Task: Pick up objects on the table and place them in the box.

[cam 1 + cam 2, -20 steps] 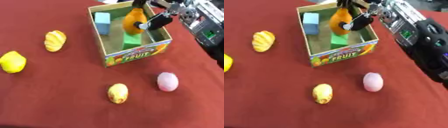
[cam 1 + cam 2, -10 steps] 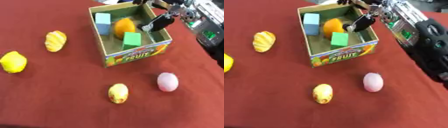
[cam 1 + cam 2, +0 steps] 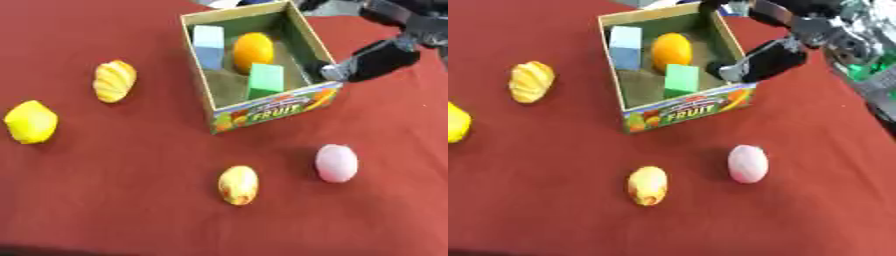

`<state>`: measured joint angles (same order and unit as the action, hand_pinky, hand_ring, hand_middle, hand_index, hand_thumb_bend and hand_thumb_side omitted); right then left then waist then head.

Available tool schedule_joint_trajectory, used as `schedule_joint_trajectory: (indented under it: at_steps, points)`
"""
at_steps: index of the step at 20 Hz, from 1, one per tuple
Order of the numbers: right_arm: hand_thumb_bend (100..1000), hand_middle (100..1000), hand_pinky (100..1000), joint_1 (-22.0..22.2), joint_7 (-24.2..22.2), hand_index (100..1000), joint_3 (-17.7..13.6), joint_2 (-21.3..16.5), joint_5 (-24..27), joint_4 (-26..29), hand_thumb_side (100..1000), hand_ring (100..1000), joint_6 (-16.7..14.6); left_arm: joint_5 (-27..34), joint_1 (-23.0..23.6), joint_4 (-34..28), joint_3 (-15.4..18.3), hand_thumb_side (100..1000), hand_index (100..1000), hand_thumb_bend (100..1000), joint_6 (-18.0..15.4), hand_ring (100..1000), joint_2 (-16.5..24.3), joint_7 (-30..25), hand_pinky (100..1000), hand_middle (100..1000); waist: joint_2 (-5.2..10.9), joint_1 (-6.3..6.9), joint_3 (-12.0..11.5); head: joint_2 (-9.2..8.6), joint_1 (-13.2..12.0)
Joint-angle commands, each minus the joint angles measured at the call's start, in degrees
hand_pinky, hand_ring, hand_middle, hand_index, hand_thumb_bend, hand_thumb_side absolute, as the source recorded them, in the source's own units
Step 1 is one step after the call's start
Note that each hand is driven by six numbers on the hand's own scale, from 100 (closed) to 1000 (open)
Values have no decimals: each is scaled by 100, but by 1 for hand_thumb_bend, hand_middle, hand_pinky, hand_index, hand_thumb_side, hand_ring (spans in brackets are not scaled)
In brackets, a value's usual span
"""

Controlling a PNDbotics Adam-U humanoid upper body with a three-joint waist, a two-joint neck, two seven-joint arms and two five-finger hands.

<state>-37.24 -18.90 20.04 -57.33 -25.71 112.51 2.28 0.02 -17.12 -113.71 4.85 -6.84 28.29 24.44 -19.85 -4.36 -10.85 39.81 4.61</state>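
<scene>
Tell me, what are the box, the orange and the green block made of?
The box looks like printed cardboard: thin flat walls, a colourful FRUIT label outside, plain green and tan inside. The orange looks like plastic or foam: its skin is smooth and evenly coloured, too uniform for real fruit, though I can't be sure. The green block has flat matte faces and sharp edges, probably painted wood or foam.

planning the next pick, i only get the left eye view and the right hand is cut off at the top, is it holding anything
observer: no. The right eye view shows more of the right hand, beside the box at its right wall, with fingers spread and nothing between them.
operator: whats past my right edge
observer: its forearm, silver with a green part, running along the picture's right side.
</scene>
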Motion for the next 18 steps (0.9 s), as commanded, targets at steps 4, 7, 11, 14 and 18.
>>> schedule_joint_trajectory:
  at_steps: [4, 7, 11, 14, 18]
  points:
    - [353, 709, 822, 974, 439, 807, -317, -735, 271, 208, 257, 789, -737, -44, -33, -88, 88, 511, 819, 100, -1, 595, 121, 38, 726, 555, 114, 102, 59, 18, -66]
    - [310, 702, 821, 1417, 577, 800, -364, -842, 202, 208, 247, 784, -889, -50, -32, -88, 93, 512, 819, 100, -1, 595, 110, 44, 726, 555, 114, 132, 103, 29, -79]
    - [295, 705, 816, 1745, 627, 797, -312, -821, 49, 208, 255, 787, -885, -47, -38, -88, 88, 513, 819, 100, -2, 595, 95, 44, 725, 555, 110, 152, 123, 36, -75]
    - [264, 700, 808, 1860, 553, 793, -215, -733, -37, 208, 245, 783, -770, -36, -39, -88, 85, 515, 819, 100, -1, 595, 82, 41, 725, 555, 94, 155, 114, 34, -64]
    - [234, 706, 804, 1926, 396, 796, -90, -630, -42, 208, 237, 785, -626, -22, -47, -88, 84, 516, 819, 100, -2, 595, 80, 42, 725, 555, 62, 150, 98, 41, -58]
